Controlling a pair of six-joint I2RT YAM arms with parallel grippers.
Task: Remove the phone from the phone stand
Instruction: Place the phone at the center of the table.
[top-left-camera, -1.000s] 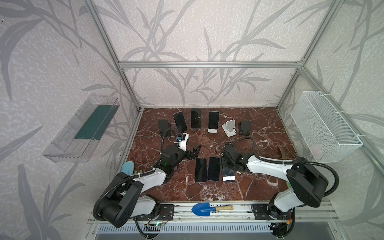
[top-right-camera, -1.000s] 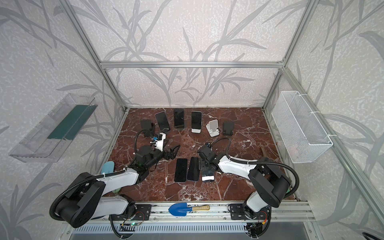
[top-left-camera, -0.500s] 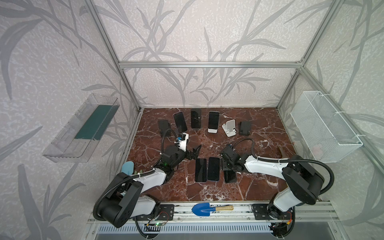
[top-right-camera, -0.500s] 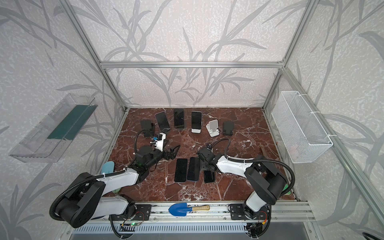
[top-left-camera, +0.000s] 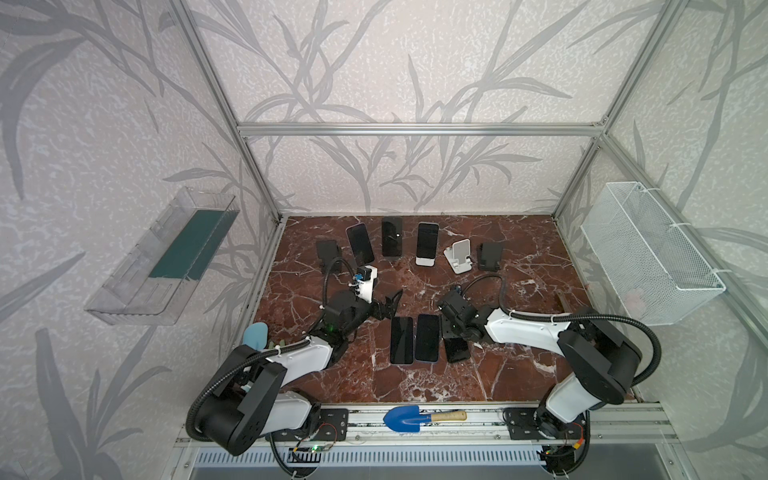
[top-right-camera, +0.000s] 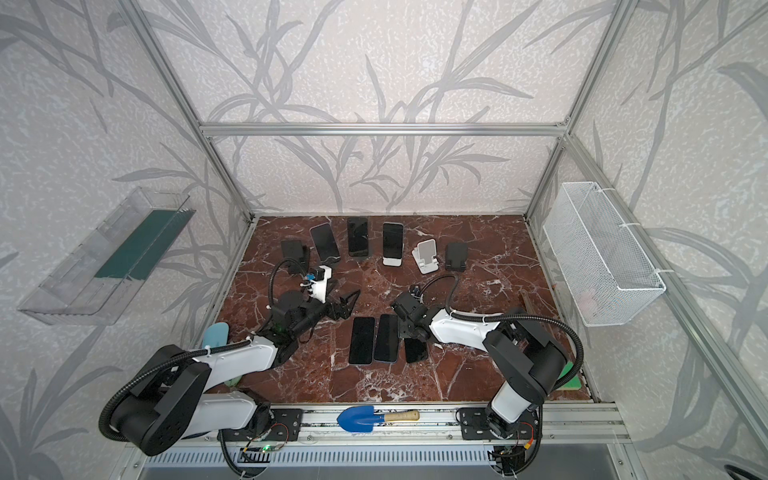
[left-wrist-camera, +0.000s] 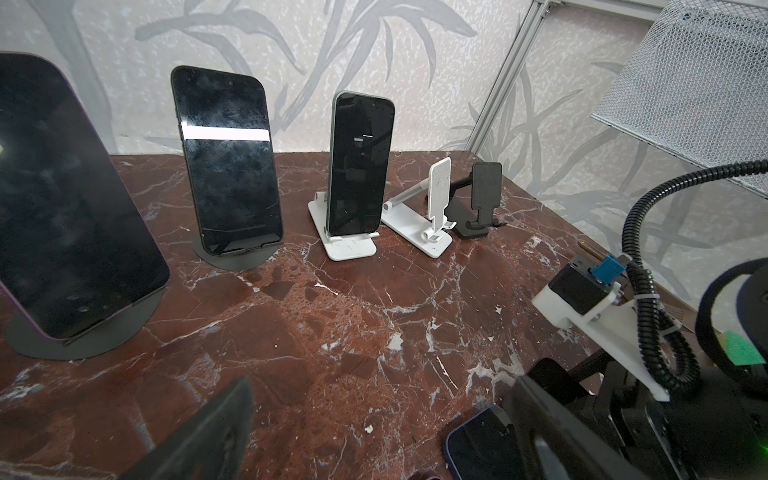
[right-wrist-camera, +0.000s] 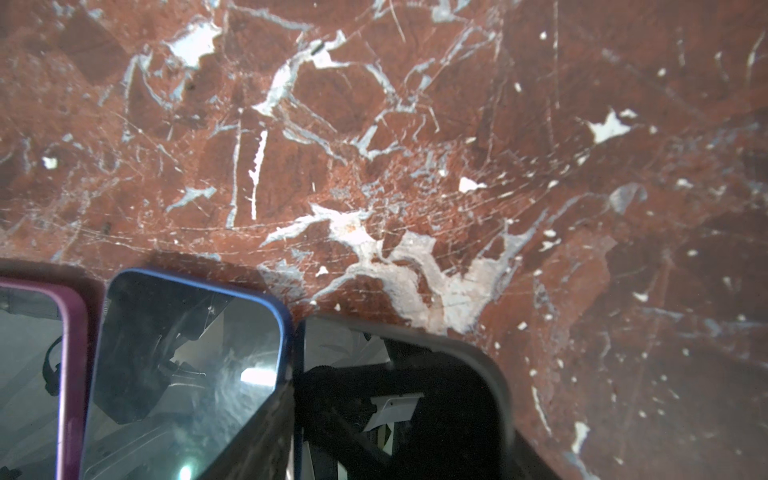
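So, the right gripper (top-left-camera: 451, 334) is open beside the dark phone (top-left-camera: 457, 351) laid flat on the marble table (top-left-camera: 519, 374); the left gripper (top-left-camera: 390, 304) is spread wide, nothing held.

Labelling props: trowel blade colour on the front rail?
Blue; trowel blade shows best in a top view.

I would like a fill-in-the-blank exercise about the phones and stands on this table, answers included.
1. The upright phones in stands number ___.
2. Beside the empty white stand, toward the wire basket, the neighbouring empty stand is ___.
3. The left hand is ___.
4. The trowel has a ___ blade.
Missing words: three, black, open, blue.
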